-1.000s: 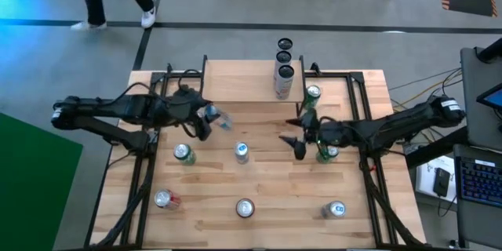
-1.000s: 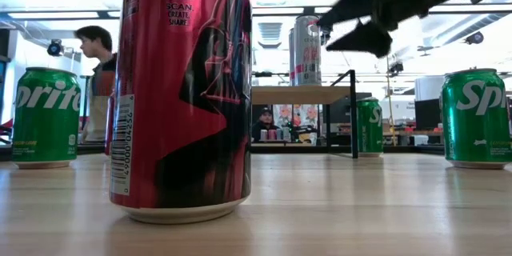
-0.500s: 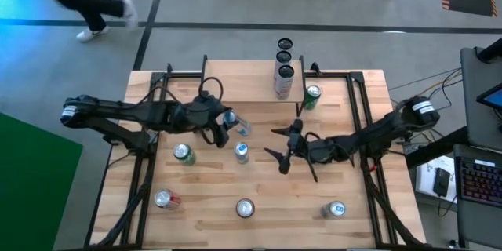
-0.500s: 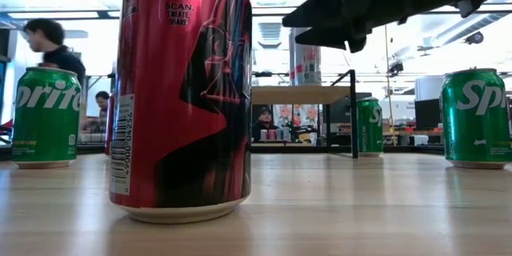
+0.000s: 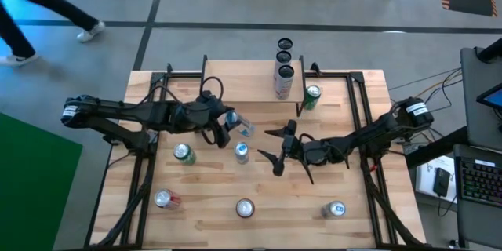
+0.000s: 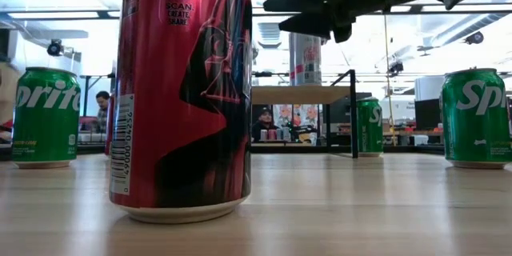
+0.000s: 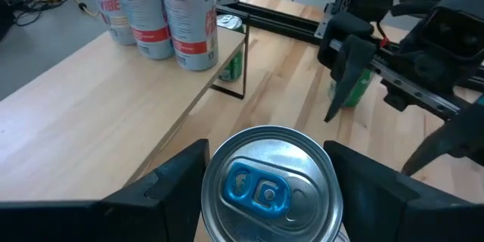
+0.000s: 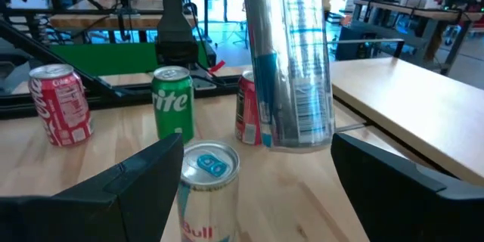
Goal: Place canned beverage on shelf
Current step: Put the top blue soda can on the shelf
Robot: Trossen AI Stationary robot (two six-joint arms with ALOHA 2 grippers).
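My left gripper (image 5: 229, 121) is shut on a slim silver-and-blue can (image 5: 240, 125), held in the air over the table's middle, in front of the shelf (image 5: 235, 82). The shelf is a low light-wood rack carrying three tall cans (image 5: 282, 77). In the left wrist view the held can's top (image 7: 268, 185) sits between my fingers. My right gripper (image 5: 268, 146) hovers open and level, just right of a standing Red Bull can (image 5: 241, 152). In the right wrist view that can (image 8: 208, 185) stands ahead of the fingers, clear of them. My left gripper pinches the slim can between its two fingers, on opposite sides of its wall just below the top rim (image 7: 218, 190). The fingers slant down from the table's left. The can is lifted clear of the table and tilted, its bottom end (image 8: 299, 142) hanging lowest.
A green can (image 5: 312, 96) stands by the shelf's right leg, and another (image 7: 352, 89) stands behind my right gripper. Nearer the front are a green can (image 5: 183, 153), a red can (image 5: 164, 198), a red can (image 5: 245, 208) and a can (image 5: 336, 209). A person walks beyond the far-left corner.
My right gripper has moved toward the table's left, from beside a green can to just right of the Red Bull can, rolling as it went and staying open. My left gripper carried the slim can a little toward the right, then held still.
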